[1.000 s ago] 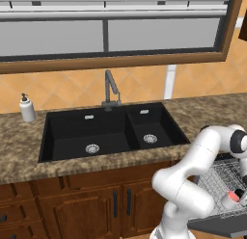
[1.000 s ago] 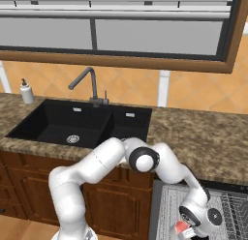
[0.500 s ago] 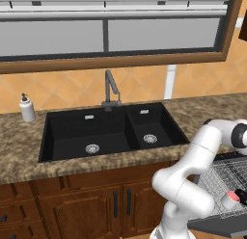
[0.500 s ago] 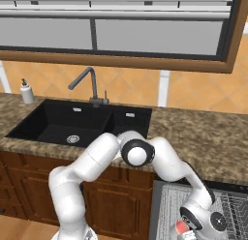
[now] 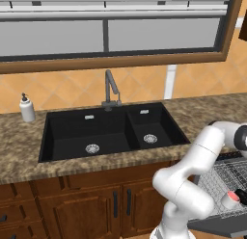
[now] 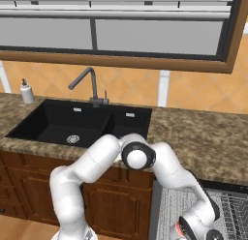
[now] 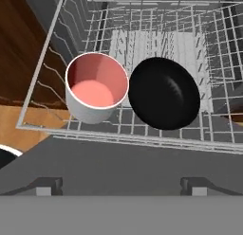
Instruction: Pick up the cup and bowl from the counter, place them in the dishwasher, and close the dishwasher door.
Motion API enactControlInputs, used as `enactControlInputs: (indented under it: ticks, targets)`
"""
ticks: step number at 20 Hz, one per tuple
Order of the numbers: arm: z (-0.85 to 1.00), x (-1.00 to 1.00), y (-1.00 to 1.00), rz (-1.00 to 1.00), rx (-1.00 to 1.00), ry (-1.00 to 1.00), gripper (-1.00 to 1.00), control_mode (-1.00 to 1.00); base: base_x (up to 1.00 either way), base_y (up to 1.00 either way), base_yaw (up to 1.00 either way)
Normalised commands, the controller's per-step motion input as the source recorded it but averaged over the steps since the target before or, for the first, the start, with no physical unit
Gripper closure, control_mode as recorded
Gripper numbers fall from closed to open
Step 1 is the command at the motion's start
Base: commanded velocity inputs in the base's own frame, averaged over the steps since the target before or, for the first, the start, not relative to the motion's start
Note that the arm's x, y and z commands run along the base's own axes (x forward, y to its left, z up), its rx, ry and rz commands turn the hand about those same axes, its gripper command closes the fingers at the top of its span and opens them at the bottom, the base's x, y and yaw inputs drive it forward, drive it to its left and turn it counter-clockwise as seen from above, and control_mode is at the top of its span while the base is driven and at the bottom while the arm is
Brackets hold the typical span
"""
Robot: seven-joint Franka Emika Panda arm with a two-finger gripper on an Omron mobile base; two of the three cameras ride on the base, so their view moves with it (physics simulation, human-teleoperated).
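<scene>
Dishwasher rack [image 7: 156,37] holds cup [image 7: 97,93] and bowl [image 7: 164,99] below the spread-apart tool [image 7: 121,184].

Rack [image 5: 226,178] cut off by right edge in left base view; cup [image 6: 180,228] mostly hidden behind arm in right base view.

wire rack [image 7: 156,49], cup [image 7: 96,93] upright beside black bowl [image 7: 163,99]

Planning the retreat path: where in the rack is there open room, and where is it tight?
The near end of the wire rack is crowded: the cup and the black bowl stand side by side, almost touching. Bare wire lies beyond them toward the far wall. The open dishwasher door is bare too.
</scene>
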Motion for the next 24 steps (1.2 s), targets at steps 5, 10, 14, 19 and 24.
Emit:
enactControlInputs:
  ticks: [5,10,14,19,24]
  targets:
    - [-0.36,0.53,0.00,-0.31,-0.01,0.03,-1.00,-1.00,0.00,0.00,0.00]
    - [-0.56,0.19,-0.02,-0.15,-0.07,0.02,-1.00,-1.00,0.00,0.00,0.00]
    - [-0.44,0.00,-0.04,-0.08,-0.13,0.15,-1.00,-1.00,0.00,0.00,0.00]
    - [-0.25,0.00,0.00,0.00,-0.01,0.07,-1.00,-1.00,0.00,0.00,0.00]
    - [-0.48,0.00,0.00,0.02,0.00,0.03,-1.00,-1.00,0.00,0.00,0.00]
